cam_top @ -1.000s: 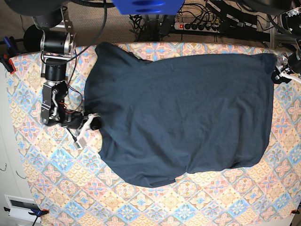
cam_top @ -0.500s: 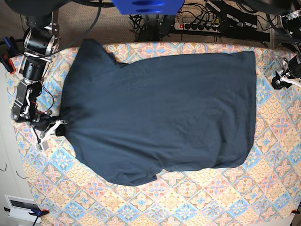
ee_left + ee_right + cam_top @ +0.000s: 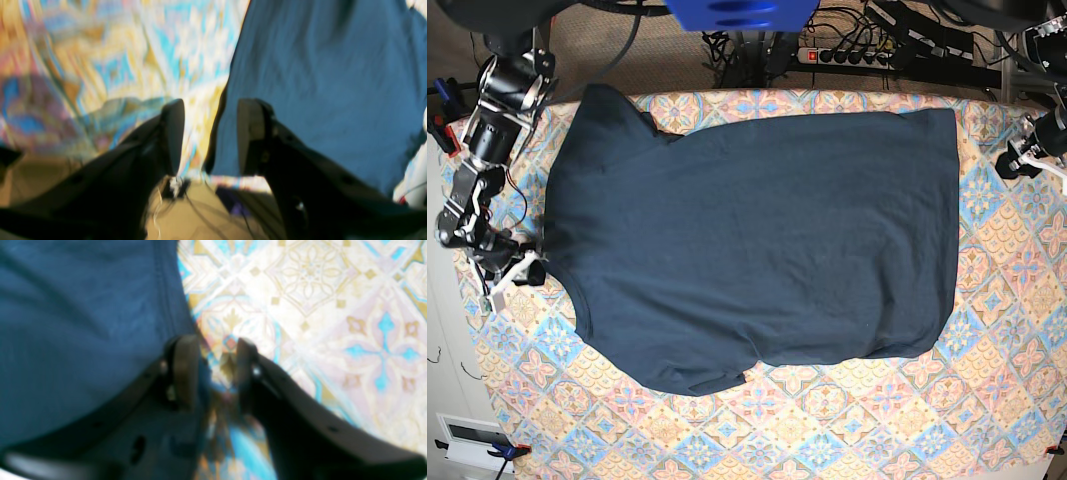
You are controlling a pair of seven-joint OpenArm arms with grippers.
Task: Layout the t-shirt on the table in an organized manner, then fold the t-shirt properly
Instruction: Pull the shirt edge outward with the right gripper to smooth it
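Note:
The dark navy t-shirt [image 3: 757,240] lies spread across the patterned table [image 3: 1017,330], with one sleeve [image 3: 612,110] at the far left corner. My right gripper [image 3: 522,275] sits at the shirt's left edge. In the right wrist view it [image 3: 214,346] is open, with table pattern showing in the gap and the shirt's hem [image 3: 166,290] just beside one finger. My left gripper [image 3: 1012,160] hovers off the shirt's right edge. The blurred left wrist view shows it [image 3: 210,110] open, above the patterned cloth, holding nothing.
Cables and a power strip [image 3: 847,55] lie behind the table's far edge. Clamps [image 3: 442,130] hold the table cloth at its left corners. Patterned cloth [image 3: 857,420] shows along the near side and the right side.
The t-shirt has slid toward the base view's left, pulled by my right gripper, and lies flatter. That gripper has opened and let go of the shirt's edge. The left gripper has barely moved.

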